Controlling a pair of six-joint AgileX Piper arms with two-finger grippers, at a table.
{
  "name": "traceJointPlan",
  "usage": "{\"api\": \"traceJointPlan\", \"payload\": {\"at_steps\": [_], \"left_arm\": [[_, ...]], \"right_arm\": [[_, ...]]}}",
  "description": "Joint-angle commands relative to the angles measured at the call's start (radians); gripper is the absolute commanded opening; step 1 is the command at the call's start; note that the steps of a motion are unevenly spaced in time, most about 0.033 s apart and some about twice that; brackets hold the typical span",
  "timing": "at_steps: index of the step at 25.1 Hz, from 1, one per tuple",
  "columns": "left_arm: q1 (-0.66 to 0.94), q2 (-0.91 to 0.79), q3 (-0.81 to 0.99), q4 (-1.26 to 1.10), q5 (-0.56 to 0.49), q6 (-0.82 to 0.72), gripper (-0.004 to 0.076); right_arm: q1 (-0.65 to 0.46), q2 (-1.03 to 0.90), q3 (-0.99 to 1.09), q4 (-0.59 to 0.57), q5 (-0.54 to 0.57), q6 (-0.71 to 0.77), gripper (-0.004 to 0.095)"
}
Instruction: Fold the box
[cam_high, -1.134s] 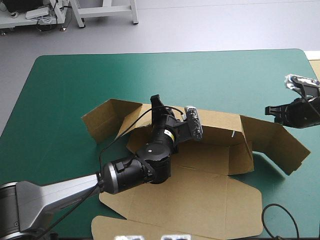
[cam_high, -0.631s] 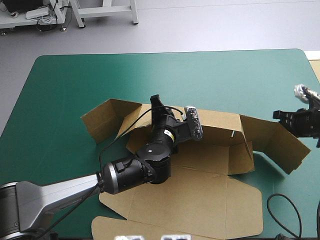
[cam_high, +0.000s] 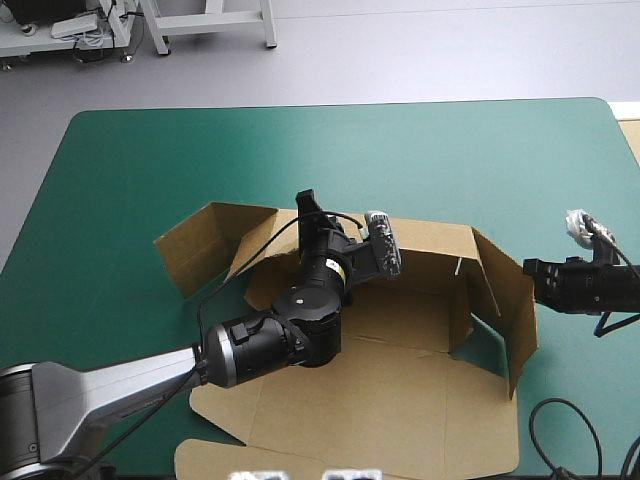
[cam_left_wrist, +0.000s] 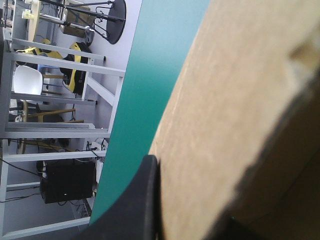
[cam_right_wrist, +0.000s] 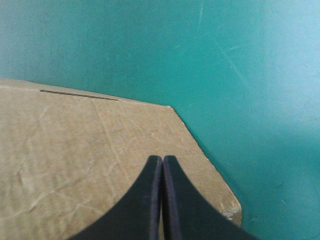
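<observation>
Left jaws clamp the far wall of the brown box (cam_high: 400, 400); right jaws, pressed together, touch its raised right flap.

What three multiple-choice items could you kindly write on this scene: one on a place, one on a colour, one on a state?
1. Where is the right gripper?
A. At the right flap of the box
B. Inside the box's middle
C. Beyond the far edge

2. What colour is the cover?
A. Red
B. Teal-green
C. White

3. How are the right gripper's fingers?
A. Wide apart
B. Shut
C. Clamped on a cloth

Key:
1 A: in the high view its tip is at the raised flap's outer face.
2 B: teal-green shows all around the box.
3 B: they meet in one pointed arch in the right wrist view.
</observation>
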Motion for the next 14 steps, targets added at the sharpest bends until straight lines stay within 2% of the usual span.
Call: {"api": "traceJointPlan", "payload": {"at_steps": [1, 7, 12, 14], "left_arm": [[-0.003, -0.04, -0.026, 0.035, -0.017, -0.026, -0.0009], [-0.003, -0.009, -0.026, 0.011, -0.023, 0.02, -0.0009], [-0.003, 0.037, -0.026, -0.035, -0.017, 0.126, -0.0009], [-0.003, 0.044, -0.026, -0.04, -0.014, 0.139, -0.0009]], "right_arm": [[0.026, -0.107, -0.02, 0.035, 0.058, 0.004, -0.0019], [0.112, -0.238, 0.006, 0.036, 0.051, 0.022, -0.0018], [0.126, -0.321, 0.104, 0.059, -0.074, -0.018, -0.0018], [0.126, -0.351, 0.165, 0.109, -0.122, -0.113, -0.0018]]}}
